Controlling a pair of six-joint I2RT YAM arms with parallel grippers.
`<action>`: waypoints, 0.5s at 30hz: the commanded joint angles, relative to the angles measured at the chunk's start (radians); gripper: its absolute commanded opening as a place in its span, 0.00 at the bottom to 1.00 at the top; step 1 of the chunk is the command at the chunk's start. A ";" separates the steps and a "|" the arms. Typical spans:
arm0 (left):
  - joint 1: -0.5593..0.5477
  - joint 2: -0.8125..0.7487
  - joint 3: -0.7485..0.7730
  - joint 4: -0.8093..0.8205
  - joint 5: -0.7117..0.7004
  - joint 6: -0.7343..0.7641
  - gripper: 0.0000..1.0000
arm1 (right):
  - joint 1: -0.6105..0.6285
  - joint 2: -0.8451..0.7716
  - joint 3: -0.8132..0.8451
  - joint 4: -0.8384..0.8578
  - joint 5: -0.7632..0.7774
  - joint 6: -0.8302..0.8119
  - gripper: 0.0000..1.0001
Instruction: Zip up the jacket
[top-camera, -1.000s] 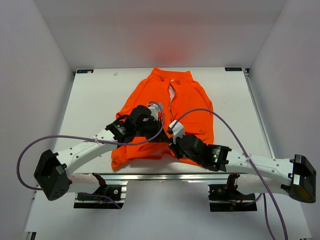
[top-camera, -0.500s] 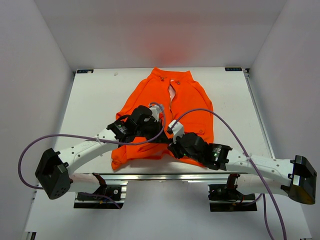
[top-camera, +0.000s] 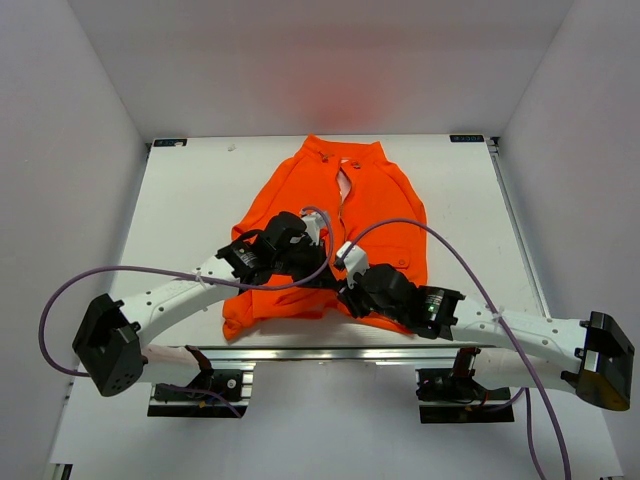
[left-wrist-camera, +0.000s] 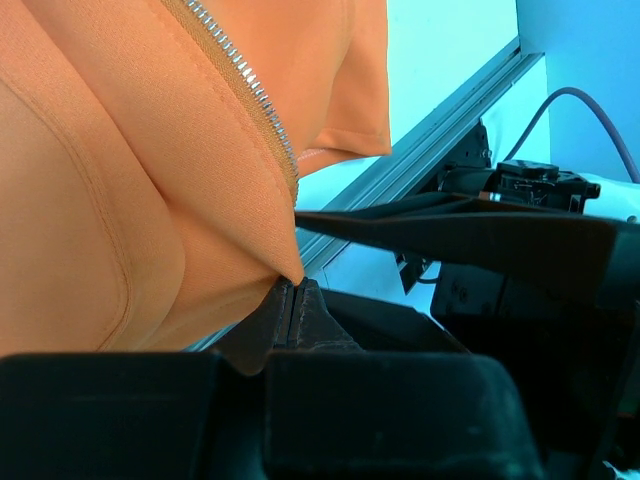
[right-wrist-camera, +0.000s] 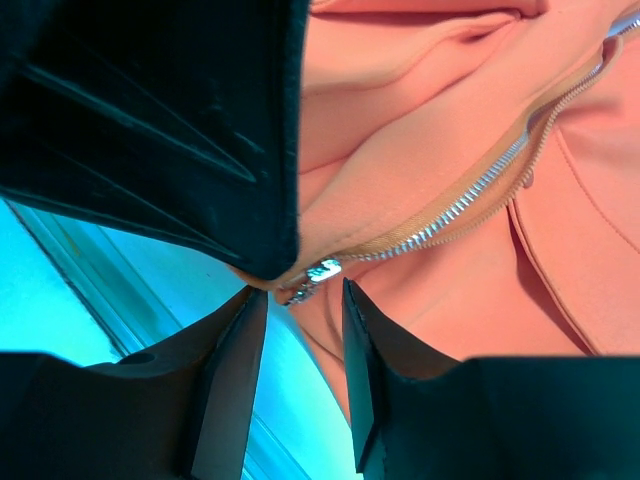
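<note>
The orange jacket (top-camera: 375, 205) lies flat on the white table (top-camera: 190, 200), collar at the far side, its front partly open near the collar. My left gripper (top-camera: 322, 268) is shut on the jacket's bottom hem corner (left-wrist-camera: 275, 255), right beside the metal zipper teeth (left-wrist-camera: 250, 90); its fingertips (left-wrist-camera: 290, 285) pinch the fabric. My right gripper (right-wrist-camera: 305, 295) stands open just below the silver zipper slider (right-wrist-camera: 322, 270) and holds nothing. The left gripper's black body (right-wrist-camera: 150, 130) hangs right above that slider. In the top view both grippers meet at the hem (top-camera: 335, 280).
An aluminium rail (top-camera: 330, 352) runs along the table's near edge, just in front of the hem. Purple cables (top-camera: 440, 240) loop over the jacket's right side and off to the left. White walls enclose the table on three sides.
My right gripper's jaws have spread apart beside the zipper slider. The left gripper stays clamped on the hem; both arms have barely shifted.
</note>
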 joint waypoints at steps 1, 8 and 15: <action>-0.010 -0.006 0.037 -0.010 0.045 0.016 0.00 | -0.008 -0.018 0.000 -0.019 -0.010 -0.039 0.42; -0.010 -0.003 0.040 -0.010 0.055 0.024 0.00 | -0.010 0.007 0.006 -0.036 -0.029 -0.057 0.37; -0.011 0.002 0.046 -0.021 0.054 0.030 0.00 | -0.011 -0.002 0.012 -0.062 -0.021 -0.064 0.30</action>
